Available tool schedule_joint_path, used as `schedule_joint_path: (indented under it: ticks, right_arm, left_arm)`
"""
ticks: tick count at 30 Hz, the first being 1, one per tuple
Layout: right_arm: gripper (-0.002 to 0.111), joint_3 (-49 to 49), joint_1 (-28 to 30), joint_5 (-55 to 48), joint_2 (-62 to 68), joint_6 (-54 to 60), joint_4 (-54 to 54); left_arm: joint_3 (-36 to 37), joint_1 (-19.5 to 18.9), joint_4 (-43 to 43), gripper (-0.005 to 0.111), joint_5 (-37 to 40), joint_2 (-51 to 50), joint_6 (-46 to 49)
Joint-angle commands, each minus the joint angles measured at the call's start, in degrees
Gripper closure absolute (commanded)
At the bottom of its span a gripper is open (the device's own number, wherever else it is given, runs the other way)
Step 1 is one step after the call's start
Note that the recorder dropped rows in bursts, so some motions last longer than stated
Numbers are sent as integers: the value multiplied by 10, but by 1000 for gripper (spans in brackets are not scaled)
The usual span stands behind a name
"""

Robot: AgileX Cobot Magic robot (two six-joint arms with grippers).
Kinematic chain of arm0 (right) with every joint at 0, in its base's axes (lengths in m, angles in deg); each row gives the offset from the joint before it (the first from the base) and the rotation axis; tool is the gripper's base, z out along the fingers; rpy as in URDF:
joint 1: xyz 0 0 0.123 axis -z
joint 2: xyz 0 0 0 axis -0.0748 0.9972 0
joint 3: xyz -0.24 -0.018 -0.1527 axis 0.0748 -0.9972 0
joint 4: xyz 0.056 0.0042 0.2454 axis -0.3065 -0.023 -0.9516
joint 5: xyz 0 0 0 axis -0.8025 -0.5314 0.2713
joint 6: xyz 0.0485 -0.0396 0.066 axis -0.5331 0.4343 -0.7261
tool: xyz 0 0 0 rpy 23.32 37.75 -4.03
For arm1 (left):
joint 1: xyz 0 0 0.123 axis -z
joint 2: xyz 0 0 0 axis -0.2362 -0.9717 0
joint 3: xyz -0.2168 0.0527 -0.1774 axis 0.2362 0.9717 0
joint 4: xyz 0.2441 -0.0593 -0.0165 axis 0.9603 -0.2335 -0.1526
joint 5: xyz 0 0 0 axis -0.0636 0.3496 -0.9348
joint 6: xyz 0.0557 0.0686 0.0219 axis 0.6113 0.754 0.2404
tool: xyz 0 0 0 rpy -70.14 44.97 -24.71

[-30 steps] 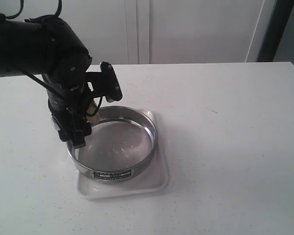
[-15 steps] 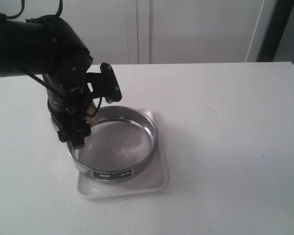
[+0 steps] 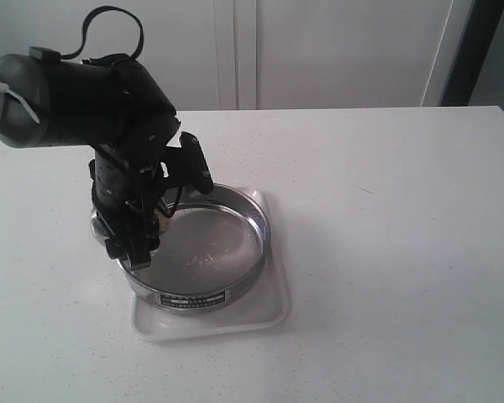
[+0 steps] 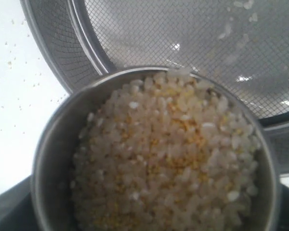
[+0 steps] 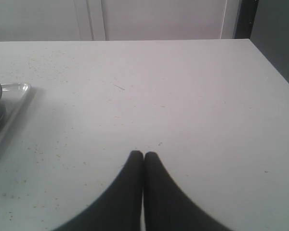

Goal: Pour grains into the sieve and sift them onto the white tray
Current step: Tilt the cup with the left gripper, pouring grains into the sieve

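Observation:
My left gripper is shut on a small steel cup and holds it over the left rim of the sieve. The cup is full of grains, pale rice mixed with yellow granules, heaped against the lip that faces the sieve's mesh. A few grains lie on the mesh. The sieve rests on the white tray. My right gripper is shut and empty, low over bare table; the exterior view does not show it.
Tiny yellow specks are scattered on the white table beside the sieve. In the right wrist view, the tray's corner lies well off from the right gripper. A white wall and cabinet doors stand behind the table.
The left arm has rolled and moved slightly down, bringing the cup lower over the sieve's left rim. The sieve and tray have not moved.

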State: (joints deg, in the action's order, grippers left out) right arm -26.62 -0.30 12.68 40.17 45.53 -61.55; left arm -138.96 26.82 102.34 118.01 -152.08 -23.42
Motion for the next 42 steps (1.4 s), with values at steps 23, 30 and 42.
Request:
schedule_joint_path:
  ticks: [23,30,42]
  right_arm:
    - [108,-3,0,5,0,0,2]
    - [108,-3,0,5,0,0,2]
    - [108,-3,0,5,0,0,2]
  left_arm:
    - [-5,2,43,107,-31,4,51]
    - [-5,2,60,107,-40,4,52]
    - [-5,2,67,107,-56,4,91]
